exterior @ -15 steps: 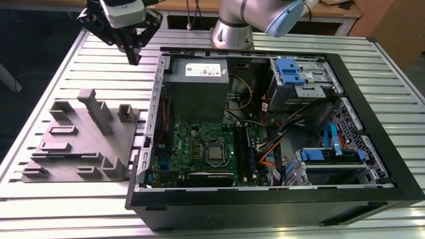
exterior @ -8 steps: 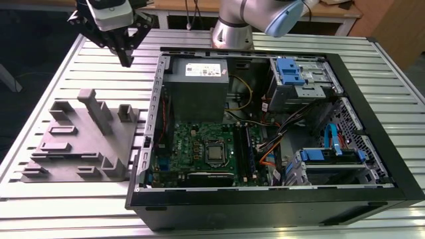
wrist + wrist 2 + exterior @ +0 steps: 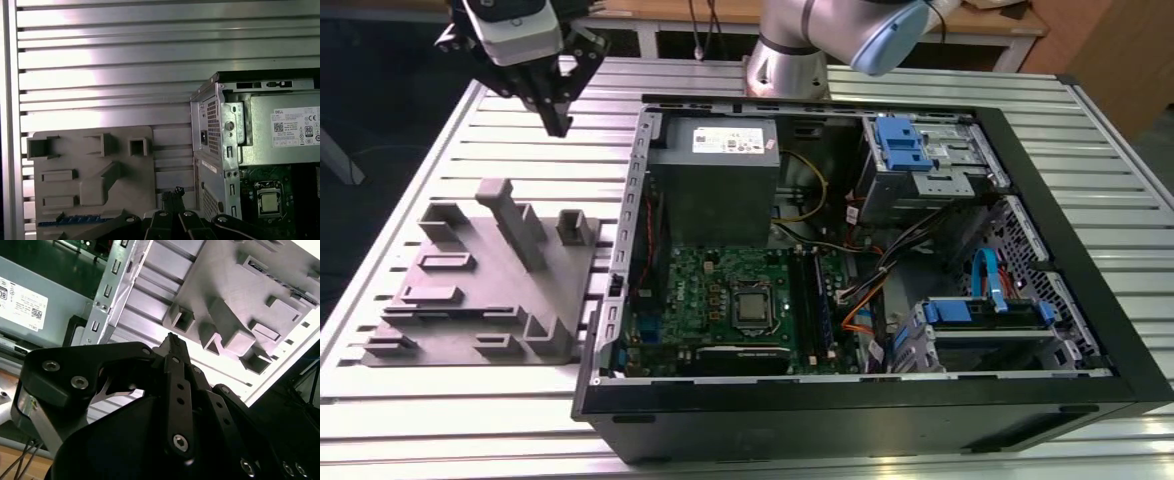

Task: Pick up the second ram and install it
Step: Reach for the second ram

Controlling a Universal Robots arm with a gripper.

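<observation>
The second ram (image 3: 75, 220) is a thin dark blue strip standing on its long edge in a slot of the grey holder block (image 3: 90, 175), seen in the first wrist view. My gripper (image 3: 559, 124) hangs high over the slatted table, beyond the block's far end and beside the open computer case (image 3: 854, 260) on the exterior view's left. Its black fingers (image 3: 172, 347) are shut tip to tip with nothing between them. The gripper (image 3: 173, 193) stands apart from the ram, between the block and the case wall.
The grey holder block (image 3: 480, 285) carries raised posts and pockets. Inside the case lie the green motherboard (image 3: 707, 300) with long slot rails (image 3: 809, 300), a grey power supply (image 3: 716, 150), blue drive brackets (image 3: 902, 145) and loose cables. The arm's base (image 3: 787, 60) stands behind the case.
</observation>
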